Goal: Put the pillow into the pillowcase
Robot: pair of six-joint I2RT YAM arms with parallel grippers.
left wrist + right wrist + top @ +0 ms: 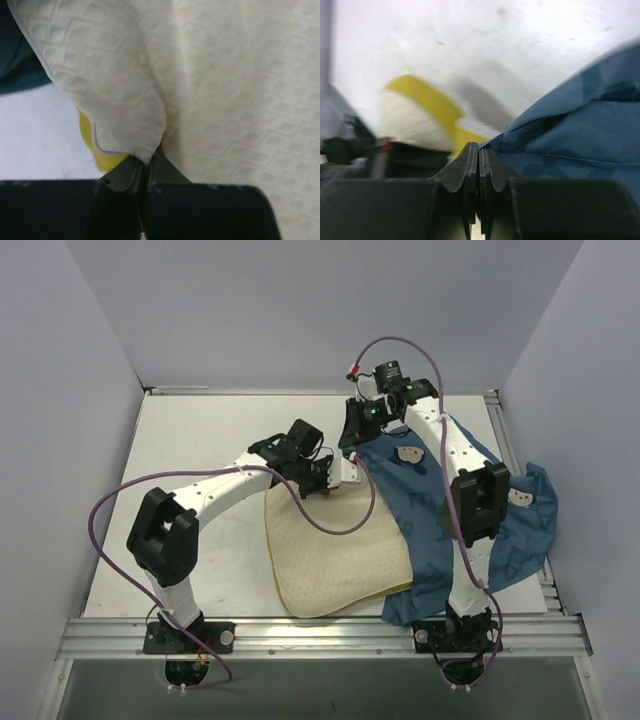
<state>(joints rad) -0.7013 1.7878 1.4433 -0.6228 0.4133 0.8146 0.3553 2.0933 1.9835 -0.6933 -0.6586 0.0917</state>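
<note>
risk: right gripper (478, 150), closed at pillowcase (580, 130) edge, may have missed cloth; we see left gripper (148, 157) pinching pillow (225, 100).

Pillow (335, 560) beside pillowcase (415, 540), apparently in contact

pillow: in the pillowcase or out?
Out. The pillow lies on the table with nearly all its quilted face showing; the pillowcase lies beside it, meeting one edge.
</note>
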